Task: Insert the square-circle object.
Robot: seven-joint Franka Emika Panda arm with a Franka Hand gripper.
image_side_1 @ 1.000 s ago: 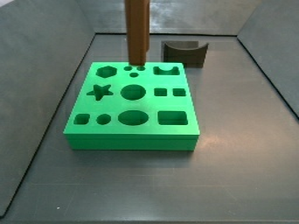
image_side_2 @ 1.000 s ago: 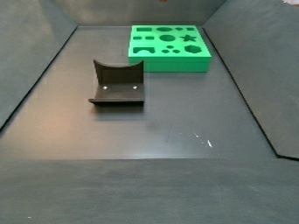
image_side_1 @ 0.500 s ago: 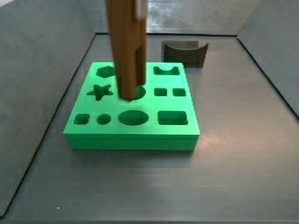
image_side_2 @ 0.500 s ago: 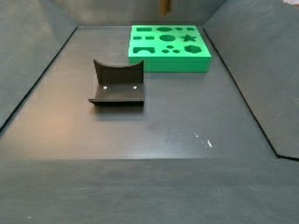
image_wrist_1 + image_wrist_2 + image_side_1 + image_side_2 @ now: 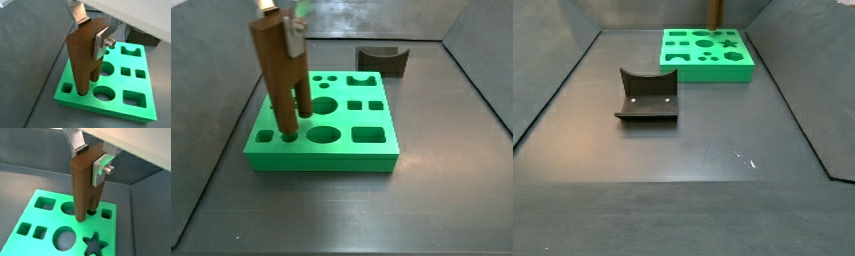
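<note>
Square-circle object (image 5: 277, 78) upright, tall brown piece with two parallel legs, clamped near its top by the gripper (image 5: 281, 22); silver fingers (image 5: 102, 39) pressed on opposite faces, so gripper closed on it. Also seen in both wrist views (image 5: 85, 55) (image 5: 87, 180). In a side view only a sliver of the piece (image 5: 716, 11) shows at the frame top, above the far edge of the board.

Leg tips sit at the top face of the green board (image 5: 385, 148), over its front-left area in the other side view. Round leg end meets a small round hole (image 5: 83, 92); in the wrist views the tip looks at or just inside the opening, depth cannot be told. Second leg ends a bit higher, beside a large round hole (image 5: 103, 92).

Green board (image 5: 747, 68) is a thick block with many shaped cutouts: star (image 5: 94, 245), oval (image 5: 64, 237), square holes (image 5: 44, 203), hexagon (image 5: 677, 35), arch notch (image 5: 129, 50). All other cutouts hold nothing.

Fixture (image 5: 645, 97), dark L-shaped bracket, stands on the grey surface (image 5: 687, 170) well apart from the board; also seen behind the board (image 5: 382, 60). Nothing sits in it.
</note>
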